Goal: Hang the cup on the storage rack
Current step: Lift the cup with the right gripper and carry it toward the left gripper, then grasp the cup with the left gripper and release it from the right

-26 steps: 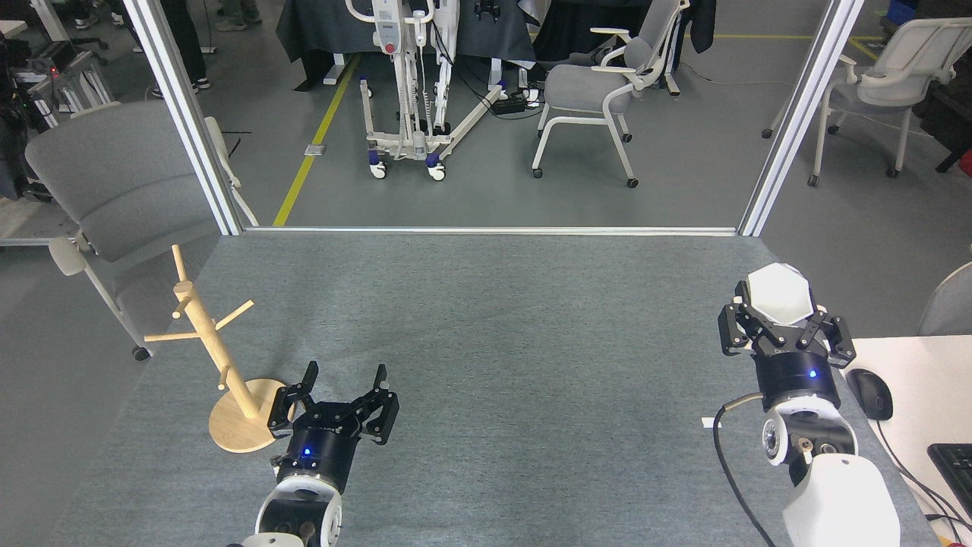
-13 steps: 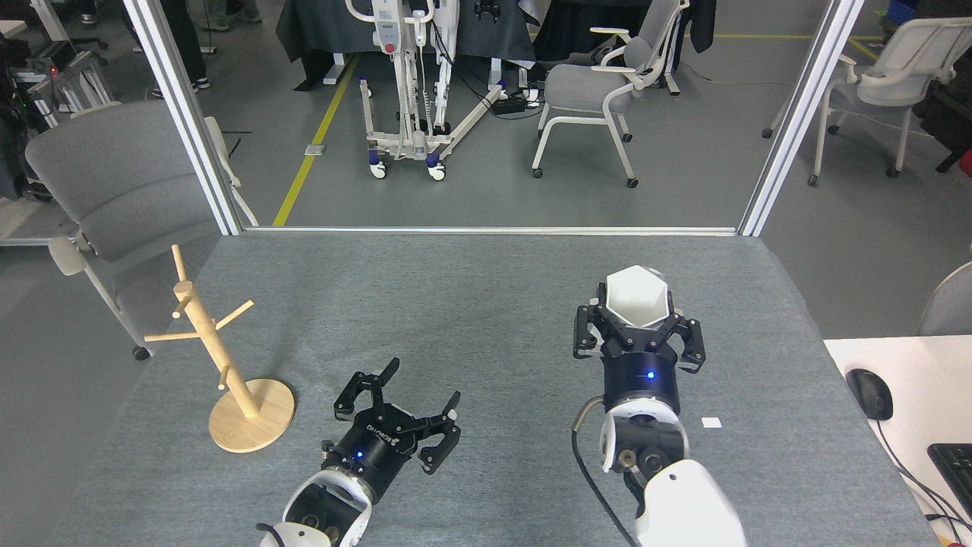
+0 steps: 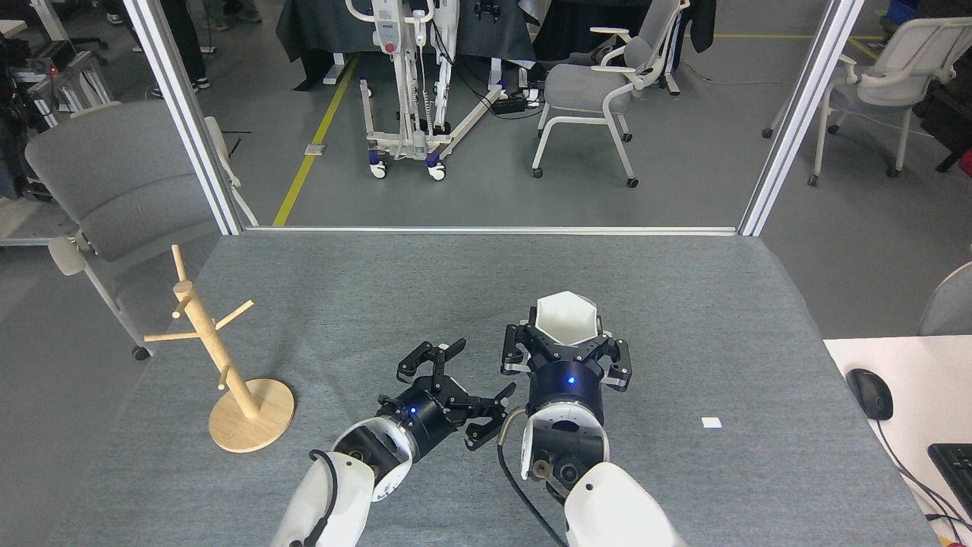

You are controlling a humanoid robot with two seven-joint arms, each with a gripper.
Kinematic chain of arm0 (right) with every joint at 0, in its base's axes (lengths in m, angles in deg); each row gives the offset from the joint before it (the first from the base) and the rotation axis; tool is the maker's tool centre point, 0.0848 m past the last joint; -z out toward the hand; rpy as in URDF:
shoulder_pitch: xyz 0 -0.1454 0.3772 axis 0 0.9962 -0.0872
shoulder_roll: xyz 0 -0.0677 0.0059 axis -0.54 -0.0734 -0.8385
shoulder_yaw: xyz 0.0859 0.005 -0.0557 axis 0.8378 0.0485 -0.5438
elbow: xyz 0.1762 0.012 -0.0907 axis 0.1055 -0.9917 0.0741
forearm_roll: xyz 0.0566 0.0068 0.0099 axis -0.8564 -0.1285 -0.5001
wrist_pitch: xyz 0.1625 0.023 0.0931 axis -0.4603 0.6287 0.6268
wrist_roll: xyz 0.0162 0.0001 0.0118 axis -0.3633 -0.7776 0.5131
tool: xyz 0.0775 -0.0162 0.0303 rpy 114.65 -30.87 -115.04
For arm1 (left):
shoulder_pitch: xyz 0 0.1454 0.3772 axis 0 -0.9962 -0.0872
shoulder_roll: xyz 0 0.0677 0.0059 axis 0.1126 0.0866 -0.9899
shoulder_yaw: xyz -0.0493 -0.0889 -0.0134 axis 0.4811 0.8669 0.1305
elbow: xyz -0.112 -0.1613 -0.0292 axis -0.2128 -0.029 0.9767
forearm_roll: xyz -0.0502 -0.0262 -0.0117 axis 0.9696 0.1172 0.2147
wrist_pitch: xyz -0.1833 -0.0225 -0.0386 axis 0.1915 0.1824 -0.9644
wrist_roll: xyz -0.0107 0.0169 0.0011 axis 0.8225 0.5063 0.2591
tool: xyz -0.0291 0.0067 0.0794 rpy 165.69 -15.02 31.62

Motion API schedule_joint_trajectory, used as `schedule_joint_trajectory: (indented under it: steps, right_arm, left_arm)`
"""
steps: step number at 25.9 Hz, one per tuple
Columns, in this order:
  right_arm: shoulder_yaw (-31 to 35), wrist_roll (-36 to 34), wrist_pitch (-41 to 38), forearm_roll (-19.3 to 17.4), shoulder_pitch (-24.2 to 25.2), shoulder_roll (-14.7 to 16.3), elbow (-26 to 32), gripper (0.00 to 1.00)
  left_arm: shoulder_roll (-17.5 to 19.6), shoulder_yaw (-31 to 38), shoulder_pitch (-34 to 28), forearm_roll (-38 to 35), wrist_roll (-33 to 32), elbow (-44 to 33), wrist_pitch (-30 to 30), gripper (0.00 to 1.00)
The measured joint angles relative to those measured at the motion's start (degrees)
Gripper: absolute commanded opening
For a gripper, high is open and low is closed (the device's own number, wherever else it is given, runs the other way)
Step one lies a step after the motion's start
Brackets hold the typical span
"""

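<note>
A grey felt-covered surface (image 3: 380,304) fills the lower two thirds of the frame. At its left edge stands the storage rack (image 3: 220,365), a light wooden mug tree with a slanted post, thin pegs and a flat round base; nothing hangs on it. Low in the middle, the left gripper (image 3: 467,380) reaches in from the lower left, its black fingers spread wide and holding nothing. Just to its right, close beside it, the right gripper (image 3: 566,338) points up the frame, its fingers pinching the cup (image 3: 566,317), a white faceted cup with a hexagonal rim, its opening facing the viewer. The cup sits at centre frame, well apart from the rack. Further right, a small white tag (image 3: 711,422) lies on the surface. At the lower right edge, a white desk (image 3: 911,380) carries a black computer mouse (image 3: 870,393) and the corner of a keyboard (image 3: 953,463).
</note>
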Motion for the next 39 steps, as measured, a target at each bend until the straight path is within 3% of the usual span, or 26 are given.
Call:
schedule_joint_trajectory:
  steps: [16,27,28,30,31,32,33,39]
  right_arm:
    - [-1.87,0.18,-0.5,-0.4,-0.15,-2.87,-5.01,0.01]
    - [-3.05,-0.63,3.99,-0.25,-0.34,-7.41,-6.37,0.0]
    - [-2.71,-0.75,4.08,-0.24,-0.34,-7.72,-6.48,0.0]
    - [-2.45,-1.22,4.08,-0.24,-0.19,-8.1,-6.69,0.0]
    - [-2.45,-1.42,4.08,-0.24,-0.06,-8.24,-6.79,0.0]
    - [-2.46,-1.32,4.08,-0.24,0.03,-8.35,-6.86,0.0]
    - [-2.46,-1.08,4.08,-0.23,0.16,-8.49,-6.93,0.0]
    - [-2.43,-0.09,4.08,-0.17,0.47,-8.86,-7.11,0.0]
  left_arm:
    - [-3.31,0.16,2.66,0.23,0.06,1.98,10.63,0.99]
    - [-5.96,-0.02,5.16,-0.2,-1.14,5.73,8.36,0.98]
    - [-6.01,0.03,5.36,-0.18,-1.37,5.9,8.18,0.95]
    - [-5.94,0.04,5.54,-0.17,-1.74,6.09,7.49,0.68]
    - [-5.78,0.04,5.58,-0.17,-1.94,6.13,7.07,0.47]
    - [-5.6,0.04,5.59,-0.17,-2.18,6.14,6.61,0.12]
    - [-5.44,0.03,5.59,-0.18,-2.41,6.14,6.47,0.0]
    - [-5.0,0.48,5.29,0.09,-5.4,5.64,7.85,0.0]
